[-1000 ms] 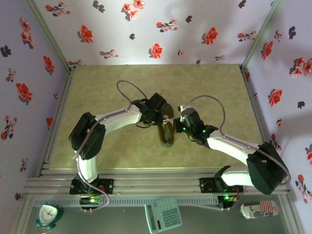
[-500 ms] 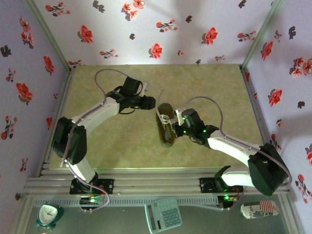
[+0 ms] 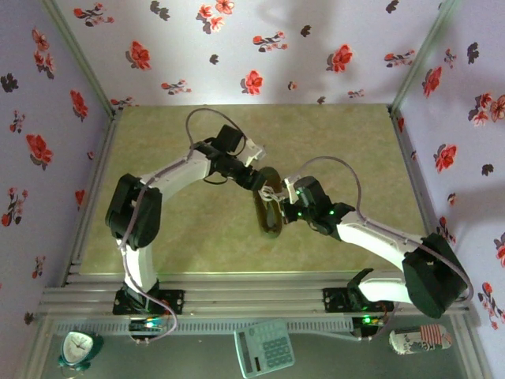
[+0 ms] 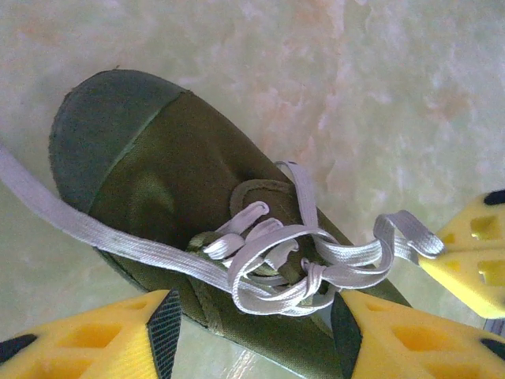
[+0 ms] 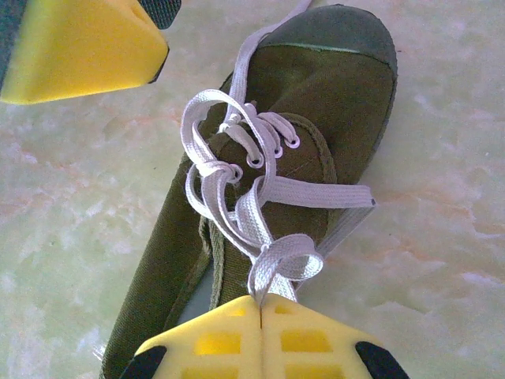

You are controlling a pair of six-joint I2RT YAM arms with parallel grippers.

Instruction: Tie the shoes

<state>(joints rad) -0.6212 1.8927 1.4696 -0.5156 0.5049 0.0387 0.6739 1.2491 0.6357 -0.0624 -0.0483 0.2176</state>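
Right wrist: the right claw (image 5: 260,309) is pinched shut on the lace (image 5: 278,262) of the shoe (image 5: 335,103), while the left claw (image 4: 252,338) gapes open astride it, holding nothing.

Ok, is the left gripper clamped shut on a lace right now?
No, the left gripper is open, its fingers wide apart either side of the shoe with the white laces lying between them.

Pale lilac walls (image 3: 260,47) with red flowers enclose a marbled yellow-green tabletop (image 3: 371,142) under even light
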